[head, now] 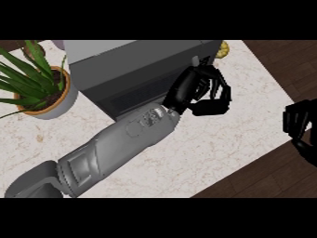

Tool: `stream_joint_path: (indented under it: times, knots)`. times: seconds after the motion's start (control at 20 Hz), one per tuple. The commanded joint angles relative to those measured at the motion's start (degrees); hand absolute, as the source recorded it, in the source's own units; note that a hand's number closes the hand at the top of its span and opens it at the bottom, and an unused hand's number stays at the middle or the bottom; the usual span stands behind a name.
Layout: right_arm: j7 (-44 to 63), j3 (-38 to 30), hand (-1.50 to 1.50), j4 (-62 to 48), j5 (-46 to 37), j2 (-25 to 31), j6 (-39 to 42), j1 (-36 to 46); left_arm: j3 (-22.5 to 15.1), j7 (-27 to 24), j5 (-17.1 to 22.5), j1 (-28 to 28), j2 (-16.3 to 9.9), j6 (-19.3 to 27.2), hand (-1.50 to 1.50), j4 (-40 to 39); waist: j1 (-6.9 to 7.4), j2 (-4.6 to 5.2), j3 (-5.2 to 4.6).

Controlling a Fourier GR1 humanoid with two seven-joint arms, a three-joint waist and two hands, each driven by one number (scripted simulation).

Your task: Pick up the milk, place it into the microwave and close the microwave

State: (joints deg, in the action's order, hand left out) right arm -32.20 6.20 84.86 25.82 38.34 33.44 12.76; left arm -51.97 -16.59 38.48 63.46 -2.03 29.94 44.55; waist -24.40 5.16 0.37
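1. Left hand (201, 90) sat at the right front corner of the microwave (143, 69), fingers curled. Whether they wrapped anything I couldn't tell: the hand hid whatever was under it.
2. Milk wasn't visible anywhere. Either inside the microwave or hidden under that hand; can't say which.
3. Door state unclear from this steep angle. Risk: if it was only partly swung, a push from the corner could slide the whole unit across the counter (209, 139) instead of latching.
4. Right hand (310, 132) hung off the counter's right edge, fingers curled, apparently empty. No help bracing.
5. Potted plant (41, 86) stood just beside the microwave's left side; a shifted unit could knock it.
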Motion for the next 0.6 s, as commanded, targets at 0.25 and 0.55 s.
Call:
stream_joint_path:
  times: [0.25, 0.55]
  knots:
    - [-0.83, 3.78, 1.5, 6.28, 0.66, 0.25, 4.29, 0.69, 0.54, -0.31, 1.89, 3.39, 1.9, 1.32, 1.5, -2.16, -2.2, 0.25, 0.18]
    - [0.64, 5.21, 1.5, 9.79, 1.39, 0.75, 4.15, 0.31, -0.02, -1.2, 2.51, 2.76, 1.88, 2.52, 1.5, -2.34, -2.87, 0.32, 0.17]
